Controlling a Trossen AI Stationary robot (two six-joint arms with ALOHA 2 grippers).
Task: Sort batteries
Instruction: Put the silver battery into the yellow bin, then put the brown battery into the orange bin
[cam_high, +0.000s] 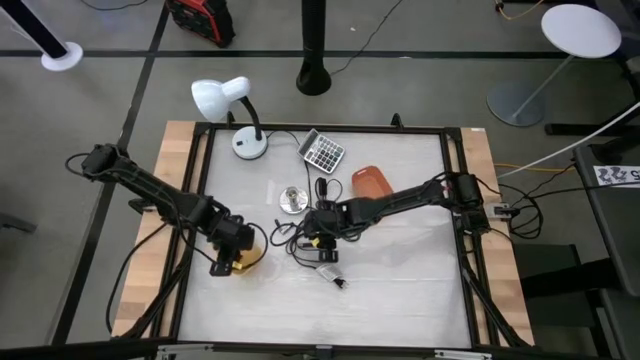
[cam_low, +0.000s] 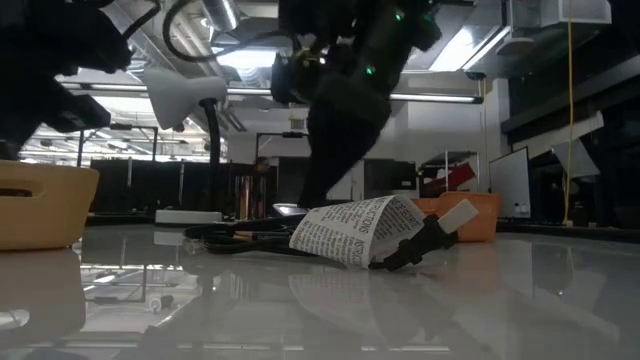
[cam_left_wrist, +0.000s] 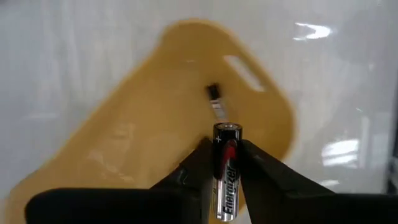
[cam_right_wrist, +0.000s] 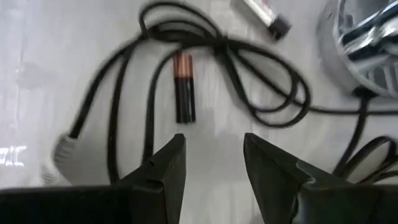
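My left gripper (cam_left_wrist: 227, 146) hangs over a yellow tray (cam_left_wrist: 155, 124) near the table's left side and is shut on a black-and-red battery (cam_left_wrist: 227, 168). A small battery (cam_left_wrist: 216, 101) lies inside that tray. My right gripper (cam_right_wrist: 214, 142) stands open at mid-table (cam_high: 318, 228), pointing down, just short of a copper-topped black battery (cam_right_wrist: 185, 87). That battery lies flat on the table inside a loop of black cable (cam_right_wrist: 249, 68). Another silvery battery (cam_right_wrist: 261, 12) lies farther off. My left gripper pinches the battery's long sides (cam_left_wrist: 227, 155) between its two fingers. The fingers come steeply from above and lie along the battery, whose far end (cam_left_wrist: 227, 127) sticks out past the fingertips. The battery is lifted clear above the yellow tray, nearly upright.
A white desk lamp (cam_high: 225, 100), a calculator (cam_high: 322, 150) and an orange tray (cam_high: 372, 182) stand toward the far edge. A metal bowl (cam_high: 292, 198) sits beside the cables. A printed white cable label lies nearer the front. A black frame (cam_high: 455, 200) borders the table.
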